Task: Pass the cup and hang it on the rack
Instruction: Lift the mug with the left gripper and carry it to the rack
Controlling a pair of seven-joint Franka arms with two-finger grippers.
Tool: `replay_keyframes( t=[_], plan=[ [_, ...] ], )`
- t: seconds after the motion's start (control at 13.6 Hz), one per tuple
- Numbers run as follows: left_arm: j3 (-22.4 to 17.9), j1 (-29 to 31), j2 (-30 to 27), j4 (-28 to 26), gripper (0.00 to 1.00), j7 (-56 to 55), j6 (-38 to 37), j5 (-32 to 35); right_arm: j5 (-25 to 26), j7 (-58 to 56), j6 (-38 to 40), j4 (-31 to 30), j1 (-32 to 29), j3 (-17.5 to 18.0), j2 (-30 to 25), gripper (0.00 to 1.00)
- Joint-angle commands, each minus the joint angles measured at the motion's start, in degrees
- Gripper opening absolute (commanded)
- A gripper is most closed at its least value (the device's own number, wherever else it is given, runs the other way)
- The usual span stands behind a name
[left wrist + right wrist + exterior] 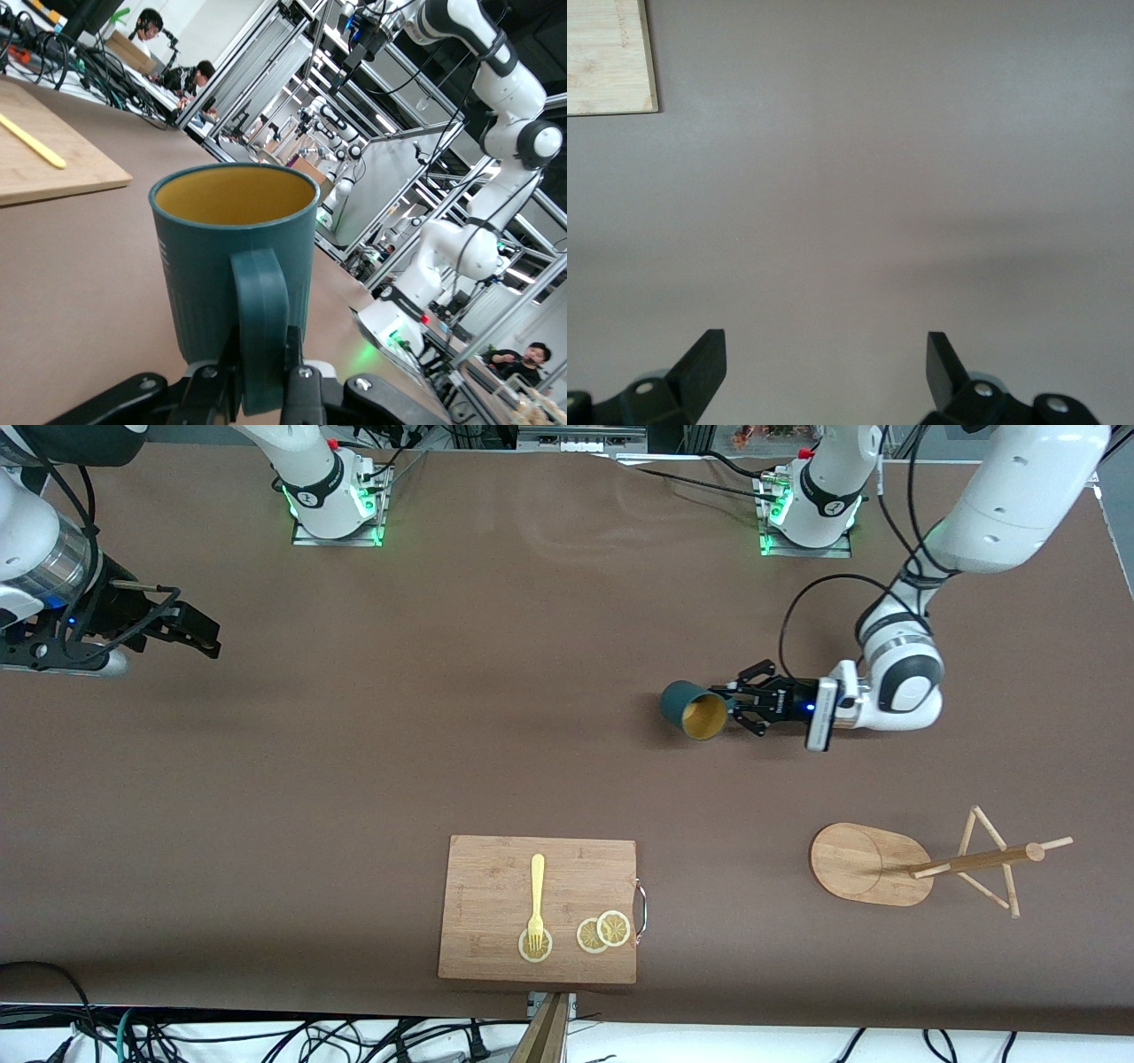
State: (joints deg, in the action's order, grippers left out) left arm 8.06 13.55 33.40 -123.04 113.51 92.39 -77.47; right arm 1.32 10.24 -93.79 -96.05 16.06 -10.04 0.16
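The ribbed dark teal cup (233,257) hides its own base in the left wrist view, where the left gripper's black fingers (301,390) run off the frame's edge. In the right wrist view the right gripper's two black fingertips (700,359) are cut off, as is the rectangular bamboo cutting board (607,57). In the front view, the right arm's white upper links (27,540) leave the frame at its end of the table.

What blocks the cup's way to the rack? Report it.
Nothing visible does. The left gripper holds the cup by its handle, and only bare table lies between it and the rack, which is standing upright.
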Motion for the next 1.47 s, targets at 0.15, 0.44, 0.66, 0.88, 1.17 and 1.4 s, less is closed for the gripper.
replay_keyframes(
  t=[0.15, 0.44, 0.66, 0.88, 1.17, 1.4],
  plan=[
    [0.38, 11.65, -0.18, 7.35, 0.00, -13.90, -8.70, 13.81, -0.79, 0.48, 0.63, 1.13, -0.24, -0.16, 0.45, 1.00],
    [0.38, 18.42, 1.23, 13.07, 0.00, -29.18, -15.20, 18.31, -0.79, 0.48, 0.89, 1.13, -0.32, -0.16, 0.45, 1.00],
    [0.38, 21.16, 2.28, 17.73, 0.00, -44.03, -18.64, 18.32, -0.79, 0.48, 1.16, 1.13, -0.24, -0.16, 0.45, 1.00],
    [0.38, 23.96, 2.81, 19.06, 0.00, -54.85, -19.52, 18.32, -0.79, 0.48, 1.25, 1.04, -0.32, -0.16, 0.45, 1.00],
    [0.55, 25.38, 3.16, 24.32, 0.00, -67.42, -20.58, 17.26, -0.79, 0.40, 1.25, 0.95, -0.32, -0.16, 0.45, 1.00],
    [0.64, 24.94, 3.52, 27.14, 0.00, -73.94, -20.58, 16.12, -0.79, 0.40, 1.25, 0.95, -0.32, -0.16, 0.45, 1.00]
  ],
)
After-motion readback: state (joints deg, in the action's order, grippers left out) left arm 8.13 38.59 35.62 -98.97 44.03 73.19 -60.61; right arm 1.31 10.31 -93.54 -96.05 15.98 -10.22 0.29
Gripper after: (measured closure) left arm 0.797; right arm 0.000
